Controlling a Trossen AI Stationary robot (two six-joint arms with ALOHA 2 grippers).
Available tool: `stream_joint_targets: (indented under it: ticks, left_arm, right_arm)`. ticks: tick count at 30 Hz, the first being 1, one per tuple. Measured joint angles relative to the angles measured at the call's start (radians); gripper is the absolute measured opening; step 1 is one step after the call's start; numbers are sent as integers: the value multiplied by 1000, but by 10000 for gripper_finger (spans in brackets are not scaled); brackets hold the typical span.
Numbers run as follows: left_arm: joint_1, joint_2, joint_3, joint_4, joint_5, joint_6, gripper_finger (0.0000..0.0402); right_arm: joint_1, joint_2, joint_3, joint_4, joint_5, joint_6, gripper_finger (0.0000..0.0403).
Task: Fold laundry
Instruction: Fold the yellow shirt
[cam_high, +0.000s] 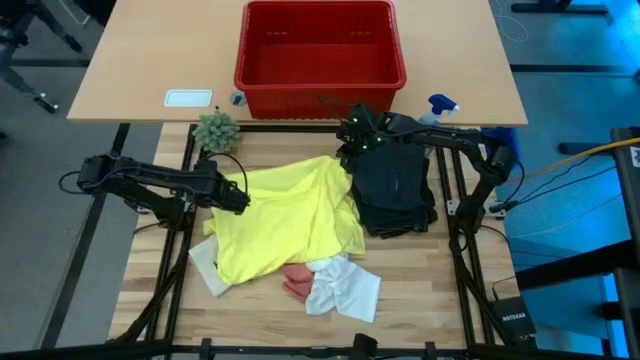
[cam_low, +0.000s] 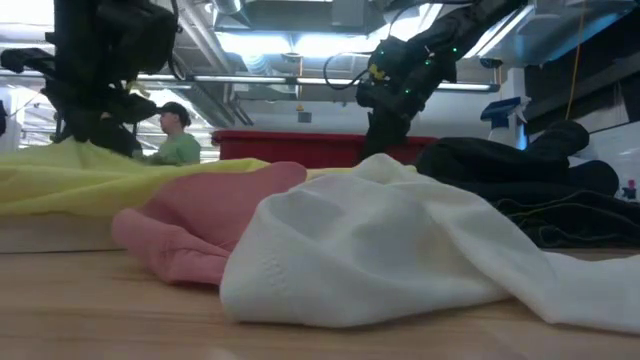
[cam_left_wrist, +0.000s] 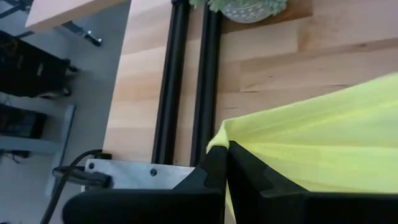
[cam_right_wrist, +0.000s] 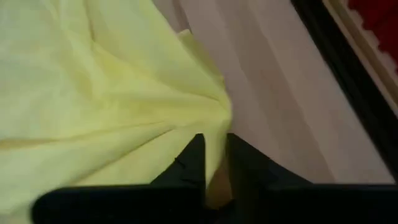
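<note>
I am pinching the yellow T-shirt (cam_high: 290, 220) with the closed left end effector, the right (cam_high: 352, 135) one opening, seemingly lifting it to spread flat next.

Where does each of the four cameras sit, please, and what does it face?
High: overhead, straight down; both arms, yellow T-shirt.
Low: table height, facing white cloth; arms above.
Left wrist: left gripper pinching the shirt.
Right wrist: right gripper opening at it.
Shared: yellow T-shirt, all four views.
</note>
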Motion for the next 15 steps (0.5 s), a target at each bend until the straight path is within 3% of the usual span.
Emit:
stream_joint_targets:
  ticks: [10,15]
  left_arm:
    - [0,-6,-28,0,-17,43,27]
    - [0,-65,-27,0,-49,57,65]
  right_arm:
    - [-20,-2,0,38,-1,-3,200]
    - [-19,-2,12,41,-30,2,234]
